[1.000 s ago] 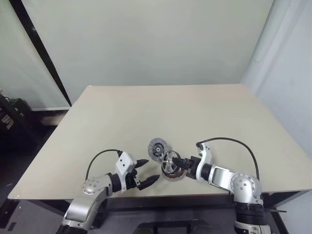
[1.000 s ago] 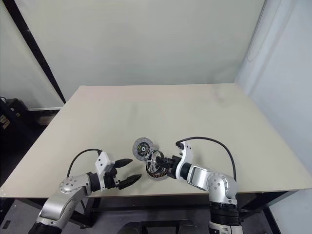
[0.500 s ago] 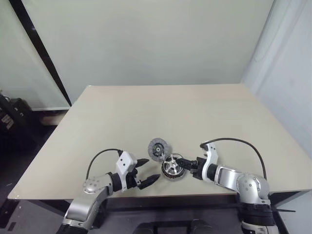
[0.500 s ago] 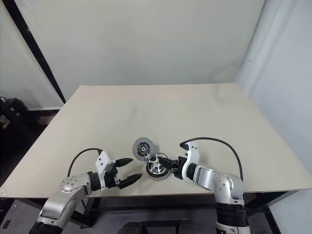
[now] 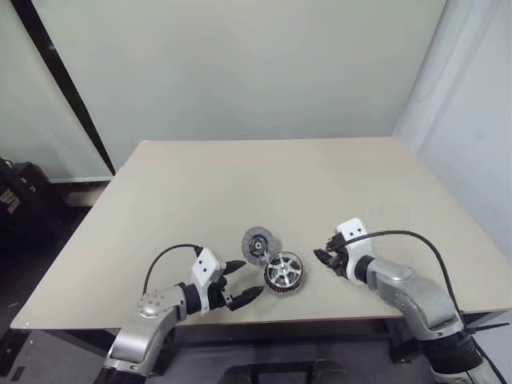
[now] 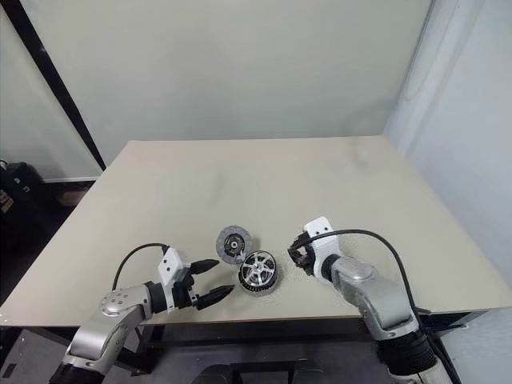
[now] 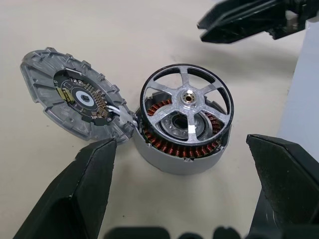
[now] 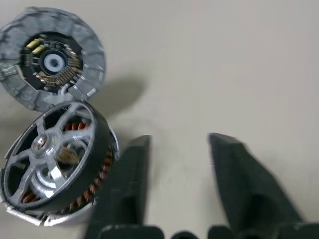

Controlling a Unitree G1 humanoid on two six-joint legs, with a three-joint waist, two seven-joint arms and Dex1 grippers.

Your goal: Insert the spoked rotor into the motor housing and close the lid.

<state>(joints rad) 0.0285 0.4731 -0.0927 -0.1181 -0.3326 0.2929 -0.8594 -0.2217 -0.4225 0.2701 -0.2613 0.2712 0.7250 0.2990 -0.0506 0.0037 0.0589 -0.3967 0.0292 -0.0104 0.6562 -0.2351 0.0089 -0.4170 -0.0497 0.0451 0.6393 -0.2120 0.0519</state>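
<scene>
Spoked rotor (image 7: 185,102) sits in the motor housing (image 7: 182,149) but tilted, one rim riding high above the copper coils, not seated flush. Both lie between the two pincers, just ahead of the left gripper (image 5: 242,282) tips and to the side of the right gripper (image 5: 324,258). Lid (image 7: 75,99), the grey finned disc with the circuit board face up, leans against the housing's far side, joined by thin wires.

Left gripper: fingers spread wide, empty, hovering near the table (image 5: 240,184). Right gripper: fingers parted with a narrow gap, holding nothing, clear of the rotor.

Risks, as judgement:
- Closing the lid now probably jams on the cocked rotor; cause is the tilt.
- Pushing one rim down could tip the housing or skid it, since nothing braces it.
- Swinging the lid over may pinch or tug the wires at the hinge side.
- Magnetic pull could snap the rotor in off-centre.
</scene>
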